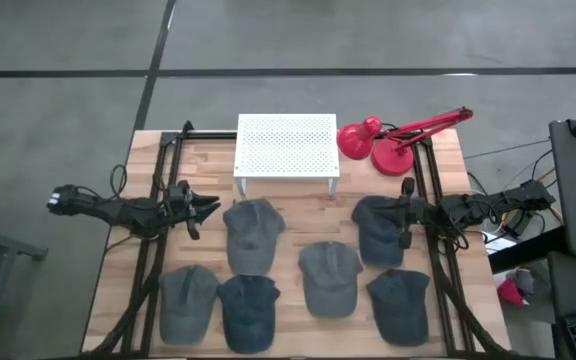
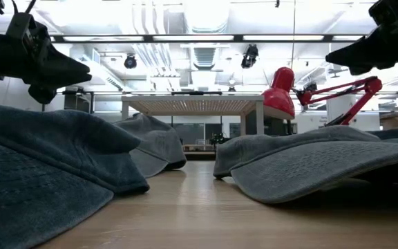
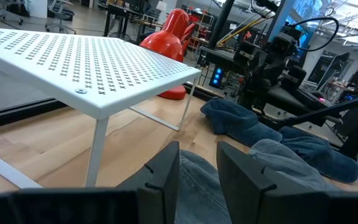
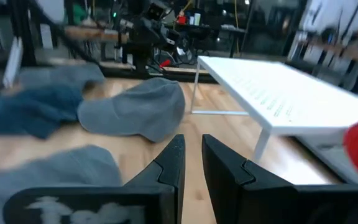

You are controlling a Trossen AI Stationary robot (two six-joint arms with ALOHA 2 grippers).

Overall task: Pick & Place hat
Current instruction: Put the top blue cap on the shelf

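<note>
Several grey and blue-grey hats lie crown up on the wooden table [image 1: 298,195]: one [image 1: 253,235] just right of my left gripper, one [image 1: 377,228] beside my right gripper, others [image 1: 330,277] nearer the front edge. My left gripper [image 1: 208,207] [image 3: 197,168] hangs open above the table's left side, pointing level toward the middle, nothing between its fingers. My right gripper [image 1: 405,215] [image 4: 193,162] hangs over the right hat's edge, pointing toward the middle. Its fingers stand a narrow gap apart with nothing between them.
A white perforated rack [image 1: 286,145] stands on thin legs at the table's far middle. A red desk lamp [image 1: 373,140] sits at the far right. Bare wood shows between the rack and the hats. Dark frame rails [image 1: 158,190] run along both table sides.
</note>
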